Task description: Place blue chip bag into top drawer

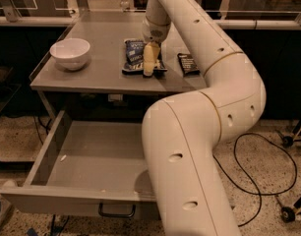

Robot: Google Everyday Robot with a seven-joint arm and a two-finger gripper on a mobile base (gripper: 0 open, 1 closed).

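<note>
Our tool (149,63) points down onto the blue chip bag (134,53); we cannot tell whether it grips. The bag, crinkly dark blue with white lettering, lies on the worktop (91,80) under it. The top drawer (91,151) stands open below.

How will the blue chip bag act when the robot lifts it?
Probably floppy: the blue chip bag looks thin and crinkly, so it may sag. Likely light, since it lies quite flat on the table. The gripper hangs right over it.
</note>
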